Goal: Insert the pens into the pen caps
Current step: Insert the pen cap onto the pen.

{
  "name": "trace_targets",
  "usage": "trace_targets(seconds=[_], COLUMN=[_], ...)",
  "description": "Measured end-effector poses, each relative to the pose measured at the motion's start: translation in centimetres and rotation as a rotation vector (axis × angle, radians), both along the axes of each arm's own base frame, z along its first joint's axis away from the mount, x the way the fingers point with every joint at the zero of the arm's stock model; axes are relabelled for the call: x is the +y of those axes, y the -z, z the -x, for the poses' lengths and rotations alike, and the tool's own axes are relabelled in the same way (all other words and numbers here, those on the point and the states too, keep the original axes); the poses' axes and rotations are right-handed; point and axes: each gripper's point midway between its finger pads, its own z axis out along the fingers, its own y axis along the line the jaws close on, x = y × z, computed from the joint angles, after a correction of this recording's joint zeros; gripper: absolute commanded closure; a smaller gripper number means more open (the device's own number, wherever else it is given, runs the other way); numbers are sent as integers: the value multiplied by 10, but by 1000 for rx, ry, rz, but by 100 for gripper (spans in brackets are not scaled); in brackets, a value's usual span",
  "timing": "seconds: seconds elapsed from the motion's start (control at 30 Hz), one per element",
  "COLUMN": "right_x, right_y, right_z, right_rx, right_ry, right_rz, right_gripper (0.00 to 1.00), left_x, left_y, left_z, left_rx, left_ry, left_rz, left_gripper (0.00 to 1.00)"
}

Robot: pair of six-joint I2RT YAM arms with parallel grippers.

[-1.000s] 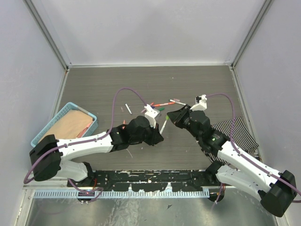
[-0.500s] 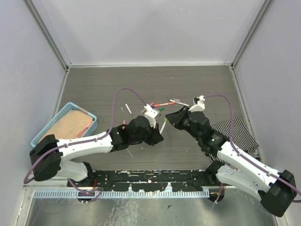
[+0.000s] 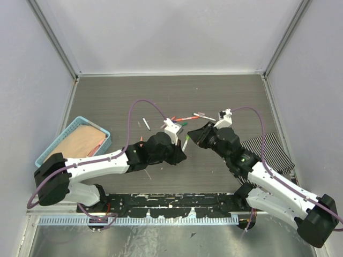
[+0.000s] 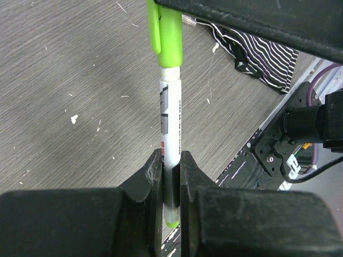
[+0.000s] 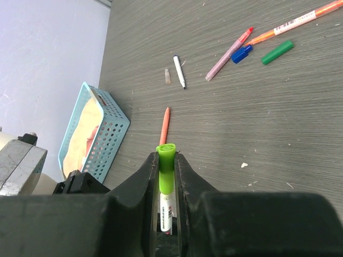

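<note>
The white pen (image 4: 171,134) is clamped by the left gripper (image 4: 170,166), its lime cap (image 5: 165,171) pinched by the right gripper (image 5: 166,160). An orange pen (image 5: 164,126), a blue cap (image 5: 242,53) and a basket (image 5: 115,126) are seen beyond.

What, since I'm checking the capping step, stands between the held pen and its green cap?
Nothing visible does. The white pen in the left pincer meets the green cap directly, and the right pincer grips that cap.

On the tabletop (image 3: 161,96) the basket (image 3: 58,138) lies at 9 o'clock, the cloth (image 3: 273,150) at 4 o'clock, loose pens (image 5: 289,24) and caps (image 5: 277,52) toward 12 from centre.
</note>
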Motion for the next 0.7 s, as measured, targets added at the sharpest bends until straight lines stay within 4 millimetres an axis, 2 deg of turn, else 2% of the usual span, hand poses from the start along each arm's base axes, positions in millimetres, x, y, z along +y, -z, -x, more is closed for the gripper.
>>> trace_targets(seconds=[0.2, 0.33, 0.5, 0.7], right_x=[3, 6, 2, -5], right_y=[0, 2, 6, -15], right_z=[3, 9, 13, 14], right_rx=[-16, -18, -10, -56], right_ry=[-40, -84, -99, -92], right_rz=[19, 35, 88, 121], right_gripper=[71, 59, 46, 37], left_x=[1, 1, 0, 2], left_y=[0, -3, -5, -10], left_z=[-2, -5, -7, -7], left_rx=[-5, -15, -21, -41], left_ry=[-10, -23, -29, -19], left_rz=[-3, 0, 2, 6], left_gripper=[100, 100, 100, 100])
